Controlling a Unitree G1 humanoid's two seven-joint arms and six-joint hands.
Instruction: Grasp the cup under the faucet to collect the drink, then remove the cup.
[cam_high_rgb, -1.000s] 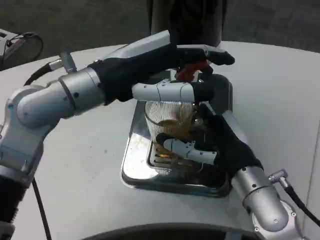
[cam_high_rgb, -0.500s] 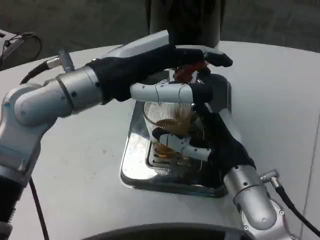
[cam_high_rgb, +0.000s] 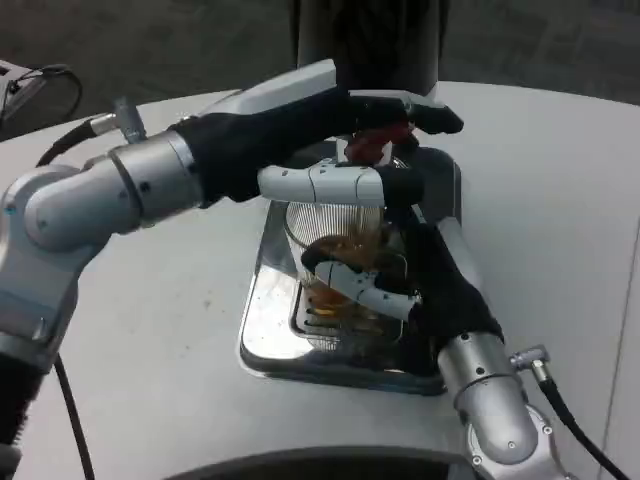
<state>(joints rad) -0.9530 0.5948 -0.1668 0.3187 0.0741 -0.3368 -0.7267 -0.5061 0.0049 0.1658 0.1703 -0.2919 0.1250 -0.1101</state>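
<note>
Amber drink (cam_high_rgb: 340, 252) already pooling in the ribbed clear plastic cup (cam_high_rgb: 335, 262), upright on the steel drip tray (cam_high_rgb: 262, 320) under the red faucet lever (cam_high_rgb: 372, 143). Right hand (cam_high_rgb: 420, 290) wrapped round the cup; left hand (cam_high_rgb: 330, 140) pressing the lever. Filling under way; removal not yet done.

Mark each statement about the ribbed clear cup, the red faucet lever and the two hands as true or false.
1. The right hand grips the ribbed clear cup. True.
2. The cup is empty. False: it holds amber drink.
3. The left hand reaches over the cup to the red faucet lever. True.
4. The cup stands on bare table. False: it stands in the shiny metal drip tray.
5. The cup lies on its side. False: upright.
</note>
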